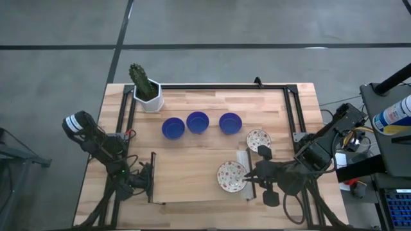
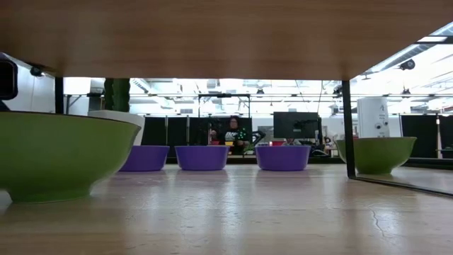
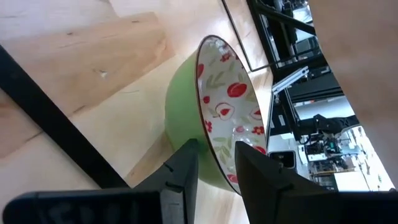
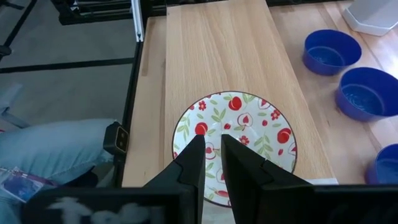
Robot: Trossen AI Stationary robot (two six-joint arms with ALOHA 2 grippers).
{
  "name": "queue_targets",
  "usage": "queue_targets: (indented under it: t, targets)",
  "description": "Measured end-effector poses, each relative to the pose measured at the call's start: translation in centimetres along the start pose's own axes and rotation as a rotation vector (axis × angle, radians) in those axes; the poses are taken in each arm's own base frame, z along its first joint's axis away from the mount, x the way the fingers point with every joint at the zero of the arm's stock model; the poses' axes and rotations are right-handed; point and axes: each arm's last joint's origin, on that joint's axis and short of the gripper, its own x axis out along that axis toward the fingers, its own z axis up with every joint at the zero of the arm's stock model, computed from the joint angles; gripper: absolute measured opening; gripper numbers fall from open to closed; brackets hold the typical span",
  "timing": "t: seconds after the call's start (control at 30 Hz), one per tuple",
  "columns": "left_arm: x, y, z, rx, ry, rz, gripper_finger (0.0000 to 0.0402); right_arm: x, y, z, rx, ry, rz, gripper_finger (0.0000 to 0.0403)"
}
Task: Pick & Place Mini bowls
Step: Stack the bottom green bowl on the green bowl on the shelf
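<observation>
One floral mini bowl (image 1: 231, 176) upright, mouth up; right tool (image 4: 212, 139) over its rim, grip unclear.

Wooden table (image 1: 192, 167) — three blue bowls (image 1: 197, 122), three floral bowls (image 1: 232, 176), cactus pot (image 1: 151, 99).

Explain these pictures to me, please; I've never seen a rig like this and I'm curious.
Two dark robot arms work at a wooden table. One picture looks down from above, one skims level across the tabletop, and a camera rides on each wrist. On the table stand three blue mini bowls, three floral mini bowls and a potted cactus. The right gripper is over one floral bowl's edge; a grip isn't clear. The left gripper waits open, holding nothing.
</observation>
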Motion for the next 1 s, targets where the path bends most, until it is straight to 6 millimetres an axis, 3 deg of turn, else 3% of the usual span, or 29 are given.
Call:
queue_targets:
  t: [0.5, 0.73, 1.0]
  targets:
    - [0.62, 0.13, 0.36, 0.001, 0.058, 0.032, 0.0060, 0.00, 0.00, 0.00, 0.016, 0.000, 0.000, 0.0047]
    - [0.66, 0.15, 0.40, 0.003, 0.060, 0.036, 0.0007, 0.00, 0.00, 0.00, 0.016, 0.000, 0.000, 0.0047]
    - [0.66, 0.16, 0.46, 0.018, 0.041, 0.035, 0.0001, 0.00, 0.00, 0.00, 0.025, 0.000, 0.000, 0.0047]
